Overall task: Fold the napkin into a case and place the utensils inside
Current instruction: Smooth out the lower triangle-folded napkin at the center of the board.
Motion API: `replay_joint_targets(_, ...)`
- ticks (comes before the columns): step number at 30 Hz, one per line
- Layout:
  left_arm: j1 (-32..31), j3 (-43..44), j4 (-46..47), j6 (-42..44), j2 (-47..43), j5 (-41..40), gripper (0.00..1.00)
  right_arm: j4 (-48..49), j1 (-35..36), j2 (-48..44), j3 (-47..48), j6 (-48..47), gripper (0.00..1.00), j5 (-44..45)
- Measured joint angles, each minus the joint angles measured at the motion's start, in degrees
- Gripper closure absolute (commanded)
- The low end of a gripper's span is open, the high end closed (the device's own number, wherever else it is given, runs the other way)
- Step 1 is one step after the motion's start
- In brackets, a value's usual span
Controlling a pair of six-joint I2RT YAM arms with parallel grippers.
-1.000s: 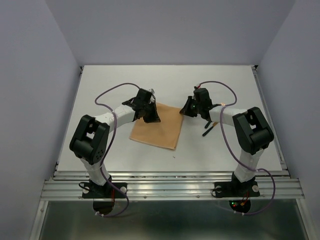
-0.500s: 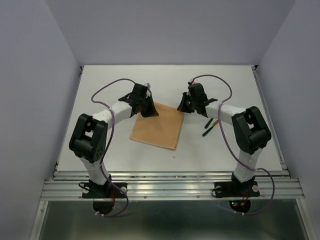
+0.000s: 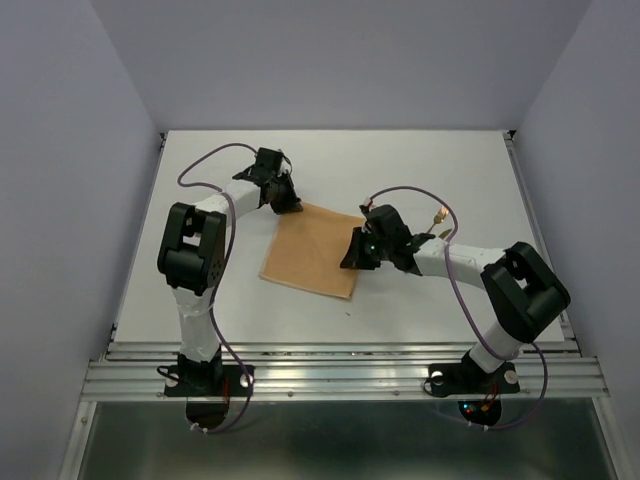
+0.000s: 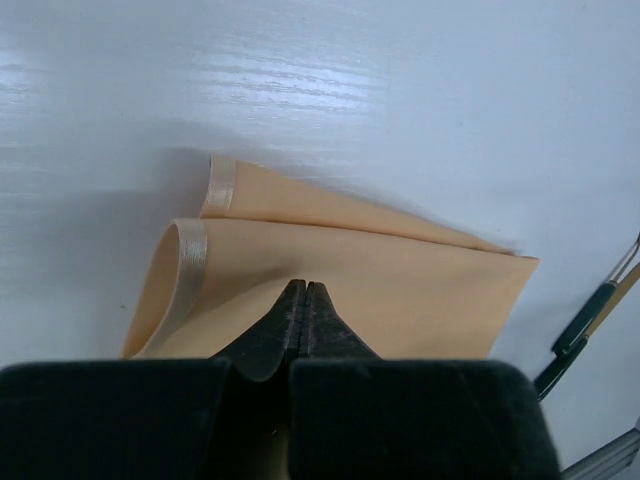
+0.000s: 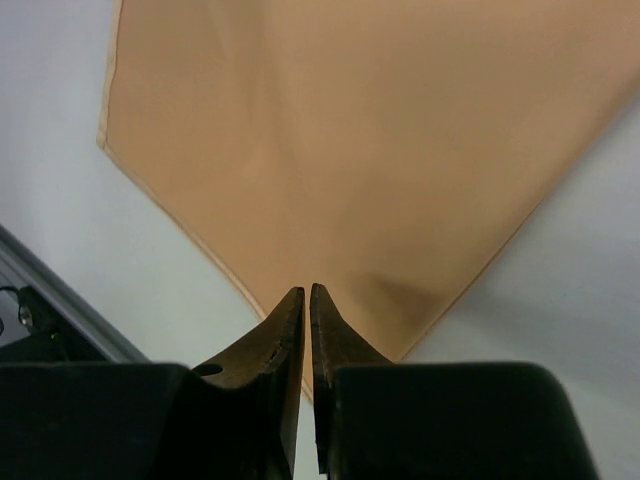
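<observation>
The peach-orange napkin lies folded flat on the white table, and its layered hemmed edges show in the left wrist view. My left gripper is shut at the napkin's far left corner, its tips low over the cloth. My right gripper is at the napkin's right edge. Its jaws stand almost together above the cloth near a corner, with nothing seen between them. The utensils lie to the right, partly behind the right arm. Their dark handles show in the left wrist view.
Purple cables loop over both arms. The table's metal front rail runs along the near edge, and a piece of it shows in the right wrist view. Grey walls close in the back and sides.
The left gripper has moved back and left to the napkin's far left corner. The right gripper has come forward from the far right corner to the middle of the right edge. The napkin has not moved.
</observation>
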Motion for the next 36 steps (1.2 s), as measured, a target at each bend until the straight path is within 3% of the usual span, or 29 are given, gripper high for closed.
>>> replay_joint_targets(12,0.0,6.8,-0.8,0.6,9.5,-0.1,1.0,6.1,1.5,1.2,-9.7,5.2,0.92,-3.8)
replay_joint_targets(26,0.0,7.3,-0.6,0.8,9.6,0.0,1.0,2.6,5.7,-5.8,-9.7,3.3,0.92,2.3)
replay_joint_targets(36,0.0,6.7,-0.2,0.8,9.3,0.2,1.0,6.4,6.0,-4.1,-14.8,6.3,0.92,1.7)
